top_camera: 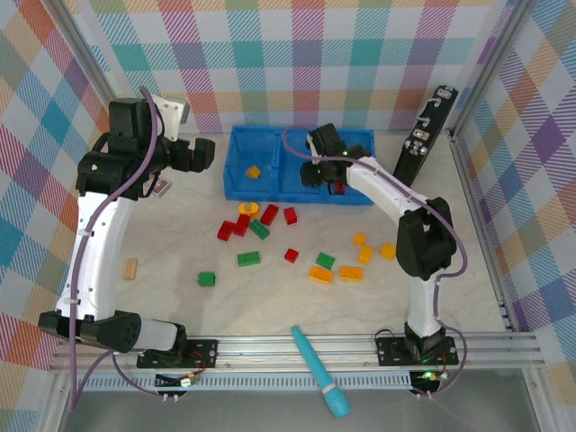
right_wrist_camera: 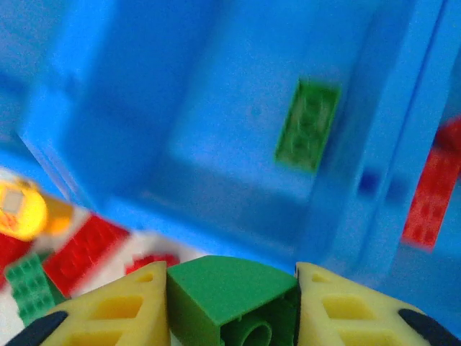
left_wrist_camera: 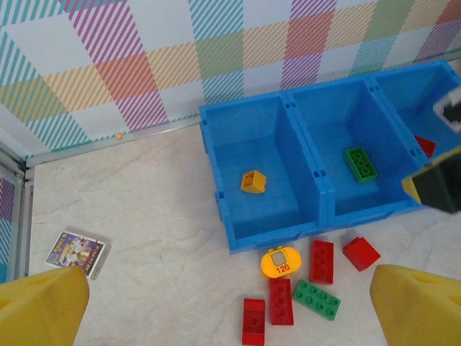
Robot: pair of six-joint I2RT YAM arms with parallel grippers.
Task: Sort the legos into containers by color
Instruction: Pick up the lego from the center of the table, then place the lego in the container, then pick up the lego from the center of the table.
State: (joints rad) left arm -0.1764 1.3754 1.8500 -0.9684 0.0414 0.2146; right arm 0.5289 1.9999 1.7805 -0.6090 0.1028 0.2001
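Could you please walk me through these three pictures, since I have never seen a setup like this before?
Certainly. Two robot arms stand at the near edge of a table. The overhead picture comes from a fixed camera above and behind them; the other two come from cameras on each wrist.

Red, green and orange legos lie scattered on the table, near a blue tray with three compartments. A teal pen-like tool and a small wooden block also lie there.

The right gripper, over the tray, holds a green brick between its yellow fingers. Below it, the middle compartment already contains a green brick; the left one holds an orange brick.

The left gripper is open and holds nothing.
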